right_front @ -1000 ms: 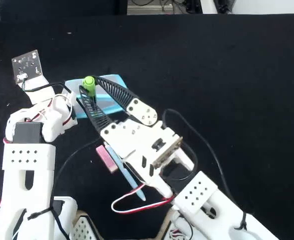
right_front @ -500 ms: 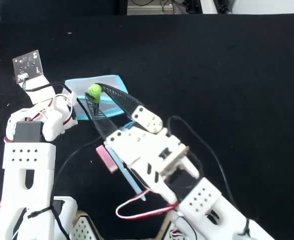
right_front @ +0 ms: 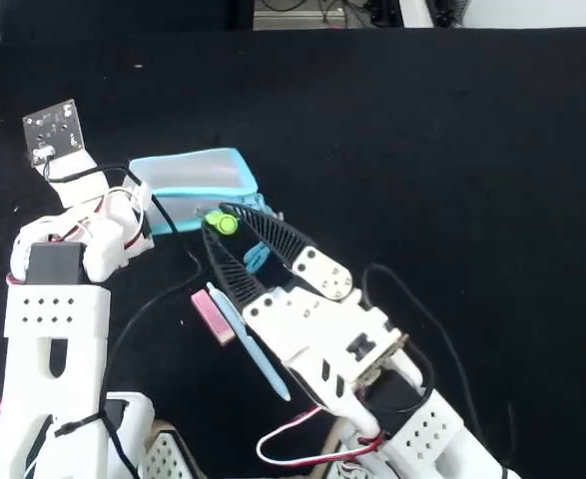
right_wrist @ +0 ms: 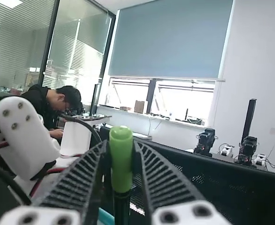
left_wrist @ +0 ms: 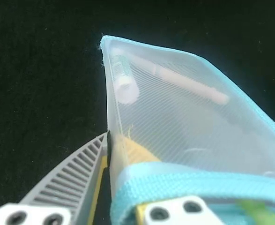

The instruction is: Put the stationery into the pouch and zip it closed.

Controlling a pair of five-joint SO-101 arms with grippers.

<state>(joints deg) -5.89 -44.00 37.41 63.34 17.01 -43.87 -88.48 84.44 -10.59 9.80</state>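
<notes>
Right pincer: clamped on the green marker, pulled back off the pouch to its near edge.
Left pincer: gripping the pouch's rim.
Meaning: marker not in yet; retry.

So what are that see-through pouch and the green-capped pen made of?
The pouch looks like soft translucent plastic, faintly ribbed, since you can see through it; its edging looks like woven light-blue fabric. The green-capped pen seems to be smooth, matte plastic, probably hard.
</notes>
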